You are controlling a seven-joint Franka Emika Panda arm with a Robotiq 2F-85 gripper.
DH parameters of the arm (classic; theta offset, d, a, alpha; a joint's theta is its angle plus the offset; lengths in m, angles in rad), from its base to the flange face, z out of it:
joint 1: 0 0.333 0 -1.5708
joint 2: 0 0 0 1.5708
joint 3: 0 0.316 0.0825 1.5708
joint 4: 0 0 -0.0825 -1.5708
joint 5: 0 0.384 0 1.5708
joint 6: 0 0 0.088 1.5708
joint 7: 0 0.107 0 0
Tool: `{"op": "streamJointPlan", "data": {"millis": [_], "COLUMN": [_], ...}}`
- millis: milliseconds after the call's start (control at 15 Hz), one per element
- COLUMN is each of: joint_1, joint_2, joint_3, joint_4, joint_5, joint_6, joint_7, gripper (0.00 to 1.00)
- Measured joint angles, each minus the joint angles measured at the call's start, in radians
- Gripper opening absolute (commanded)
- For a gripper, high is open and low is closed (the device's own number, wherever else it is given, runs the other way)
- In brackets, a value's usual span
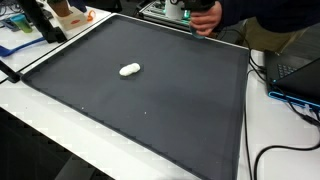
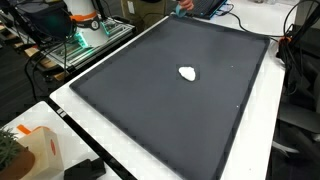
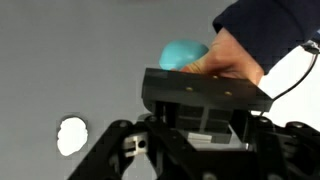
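Observation:
My gripper [image 3: 205, 122] points down over the far edge of a dark mat [image 1: 150, 115] [image 2: 150, 120]. A black block [image 3: 205, 95] sits across its jaws and hides the fingertips, so I cannot tell whether they grip it. A person's hand [image 3: 235, 58] holds a teal rounded object [image 3: 183, 53] right behind the block. In both exterior views the hand [image 1: 206, 18] and the teal thing [image 1: 196, 30] [image 2: 183, 6] appear at the mat's far edge. A small white lump [image 1: 130, 69] [image 2: 187, 73] [image 3: 72, 135] lies alone near the mat's middle.
A laptop [image 1: 295, 68] and cables [image 1: 272, 152] lie on the white table beside the mat. A wire cart with green lights [image 2: 78, 42] stands off the table. An orange-and-white box [image 2: 32, 150] sits at the near corner. Clutter [image 1: 68, 16] lines the far side.

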Motion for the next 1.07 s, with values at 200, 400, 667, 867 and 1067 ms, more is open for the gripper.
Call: {"op": "streamJointPlan", "data": {"millis": [200,400,667,867,1067], "joint_1": [-0.006,-0.006,-0.006,-0.006,-0.010], "joint_2": [0.000,0.000,-0.001,-0.001,-0.001], "joint_3": [0.000,0.001,0.002,0.006,0.006], "joint_4": [0.000,0.000,0.001,0.001,0.001], "joint_5": [0.001,0.001,0.005,0.014,0.020], "joint_6": [0.000,0.000,0.000,-0.002,-0.002], "joint_7": [0.000,-0.001,-0.001,-0.001,-0.001], "gripper": [0.47,0.30,0.30,0.30,0.80]}}
